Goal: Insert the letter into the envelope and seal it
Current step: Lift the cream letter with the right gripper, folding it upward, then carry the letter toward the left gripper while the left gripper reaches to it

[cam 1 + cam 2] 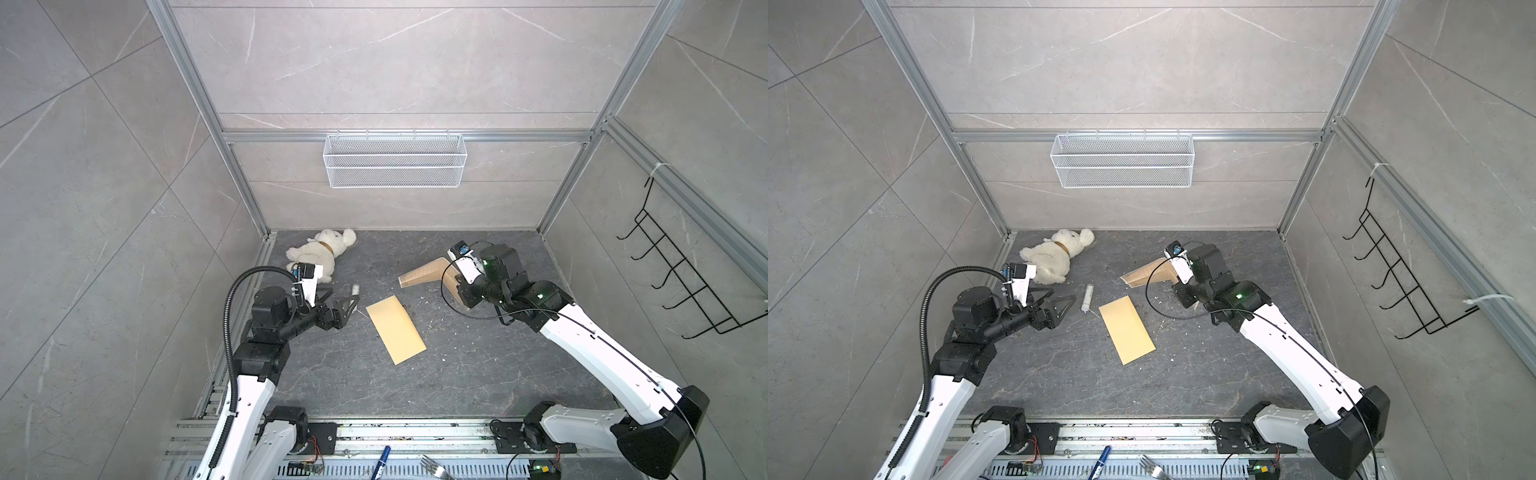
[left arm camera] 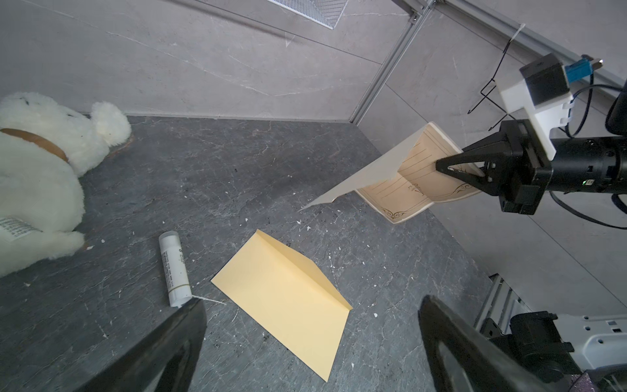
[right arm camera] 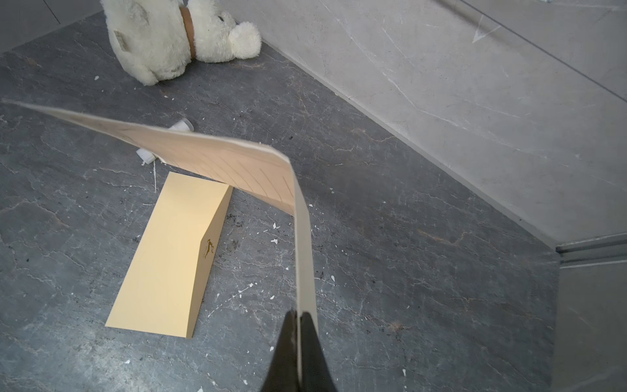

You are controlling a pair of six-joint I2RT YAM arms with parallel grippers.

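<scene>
Where both top views look down on the dark worktop (image 1: pixel 478 374), the envelope (image 1: pixel 396 328) lies flat near the middle. Its long axis runs diagonally from far left to near right, and no print shows on it. The letter (image 1: pixel 422 274) is off the surface, beyond the envelope's far end and to the right. It stretches sideways from the right hand (image 1: pixel 457 286) toward the centre, and that hand is mostly hidden under its wrist. The left hand (image 1: pixel 344 296) is spread wide and holds nothing. It sits just beside a white glue stick (image 1: pixel 355 289) and near a white plush bear (image 1: pixel 320 253).

From the left wrist view, the left hand's fingers (image 2: pixel 163 346) stand far apart with nothing between them. A flap (image 2: pixel 298 268) along the envelope's long edge facing the right arm is slightly lifted. The glue stick's label is too small to read, as is the bear's sewn tag (image 2: pixel 13 229). The right hand (image 2: pixel 441 166) pinches the letter at one end. The sheet is bent at a crease and shows ruled lines, scrollwork corners and a small central inscription that cannot be made out.

From the right wrist view, the right hand's tips are pressed together on the letter's edge, and the sheet bends away toward the bear. A small gold mark (image 3: pixel 208 247) on the envelope's flap is illegible.
</scene>
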